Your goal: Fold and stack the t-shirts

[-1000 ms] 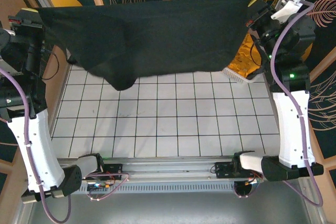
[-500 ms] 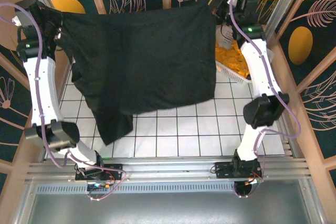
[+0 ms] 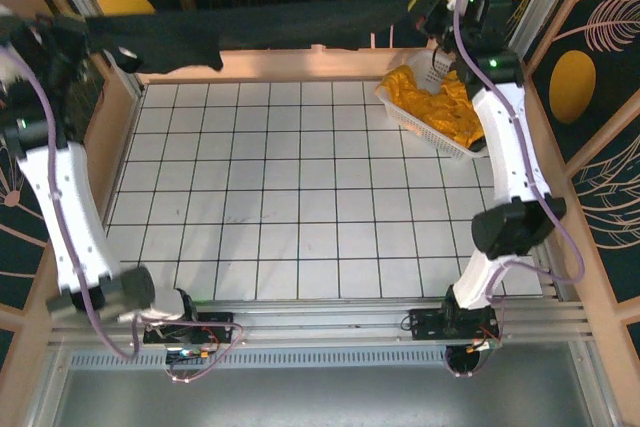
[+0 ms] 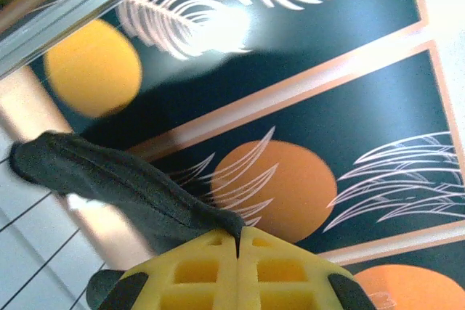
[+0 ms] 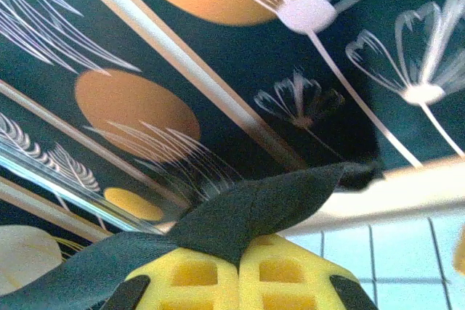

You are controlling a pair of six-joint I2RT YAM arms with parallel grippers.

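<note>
Left claw (image 4: 238, 237) pinches black t-shirt (image 4: 131, 186); overhead view adds white basket (image 3: 420, 124).

There is one black t-shirt (image 3: 280, 25) above the far edge of the counter (image 3: 300, 207), and one white lattice basket (image 3: 452, 150) at the counter's far right corner. The mustard-yellow t-shirts (image 3: 440, 107) in that basket lie bunched in one heap, so their number cannot be told. Two arms rise from the near edge, the left arm (image 3: 65, 207) and the right arm (image 3: 510, 157), carrying two tools: the left tool (image 4: 238, 241) and the right tool (image 5: 238, 252).
</note>
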